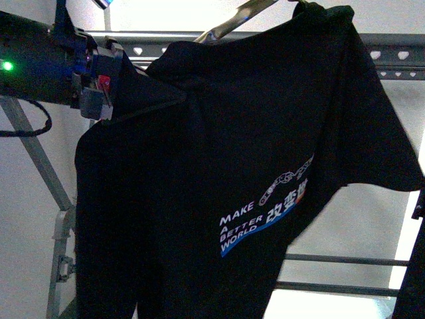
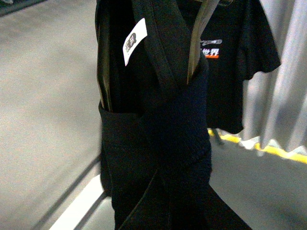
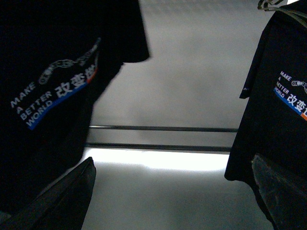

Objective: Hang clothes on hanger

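Note:
The clothes (image 1: 219,179), a black T-shirt printed "MAKE A BETTER WORLD", hang in front of the hanger, a grey rack whose top rail (image 1: 392,56) has heart-shaped holes. My left gripper (image 1: 106,100) is shut on the shirt's shoulder fabric at the upper left and holds it up near the rail. In the left wrist view black cloth (image 2: 158,143) with a white collar label covers the fingers. My right gripper (image 3: 172,191) is open and empty, with the printed shirt (image 3: 53,96) beside one finger.
A broad, flat, pale beige hanger (image 1: 232,23) sticks out above the shirt's collar. A second printed black shirt (image 3: 288,96) hangs on the right. The rack's thin lower bars (image 3: 163,128) run behind. A slanted rack leg (image 1: 40,159) stands at the left.

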Tool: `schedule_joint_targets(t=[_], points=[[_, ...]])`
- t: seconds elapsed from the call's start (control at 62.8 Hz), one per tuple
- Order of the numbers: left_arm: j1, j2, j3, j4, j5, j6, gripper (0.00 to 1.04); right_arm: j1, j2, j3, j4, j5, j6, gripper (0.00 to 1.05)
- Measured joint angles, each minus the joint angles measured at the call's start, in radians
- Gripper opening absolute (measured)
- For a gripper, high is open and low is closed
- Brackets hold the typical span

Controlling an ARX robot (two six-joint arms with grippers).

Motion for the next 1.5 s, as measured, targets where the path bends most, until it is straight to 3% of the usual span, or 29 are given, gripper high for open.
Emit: schedule_joint_targets(t=[0.175, 0.366, 0.621, 0.891, 1.385, 1.432, 1.496], points=[[0.013, 0.173, 0.237, -0.078, -0.032, 0.273, 0.04, 0.0, 0.0, 0.0, 0.0, 0.0, 0.0, 0.97], [-0.013, 0.288, 0.459, -0.181, -0.084, 0.421, 0.04, 0.0, 0.0, 0.0, 0.0, 0.0, 0.0, 0.97], [-0.098, 0.312, 0.51, -0.19, -0.102, 0.61, 0.04, 0.0, 0.0, 0.0, 0.0, 0.0, 0.0, 0.97], [-0.133, 0.33, 0.548, -0.338, -0.112, 0.61, 0.04, 0.0, 0.0, 0.0, 0.0, 0.0, 0.0, 0.97], [-0.164, 0.335, 0.591, -0.298, -0.128, 0.564, 0.04, 0.0, 0.0, 0.0, 0.0, 0.0, 0.0, 0.97], [-0.163, 0.335, 0.591, -0.298, -0.128, 0.564, 0.04, -0.079, 0.067, 0.043, -0.092, -0.227, -0.001, 0.97], [-0.163, 0.335, 0.591, -0.298, -0.129, 0.564, 0.04, -0.284, 0.272, 0.127, -0.065, -0.584, 0.002, 0.97]])
